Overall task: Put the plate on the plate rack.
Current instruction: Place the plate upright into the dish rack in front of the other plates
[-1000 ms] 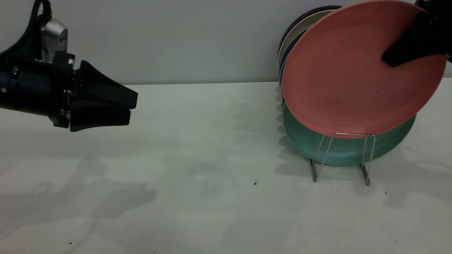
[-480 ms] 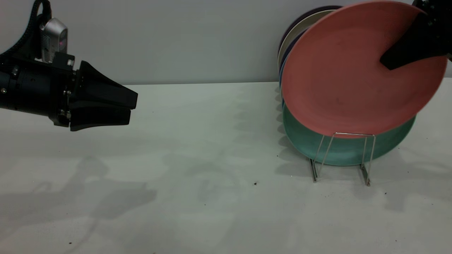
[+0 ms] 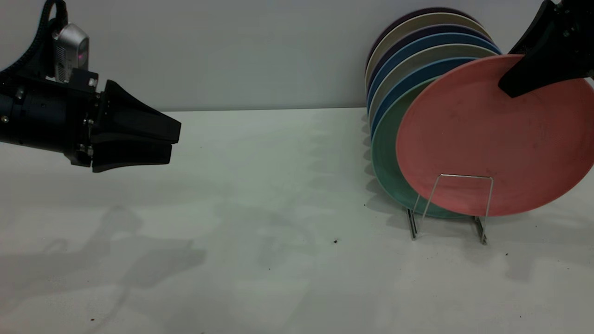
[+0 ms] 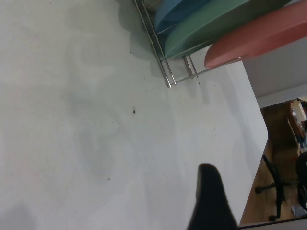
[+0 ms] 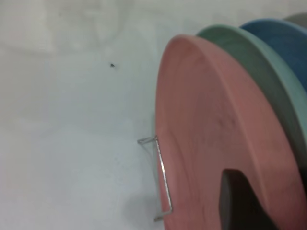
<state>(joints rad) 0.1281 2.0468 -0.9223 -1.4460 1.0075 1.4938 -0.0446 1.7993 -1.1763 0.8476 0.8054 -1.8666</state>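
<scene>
While right pincer (image 3: 510,88) releases plate (image 3: 492,139) | rack (image 3: 464,204) | no writing

Matte black arms — silver wrist camera (image 3: 70,51)

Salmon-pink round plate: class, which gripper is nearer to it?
Right. The right gripper releases the salmon-pink round plate at its upper edge; the left gripper hangs far across the table, shut and empty.
</scene>
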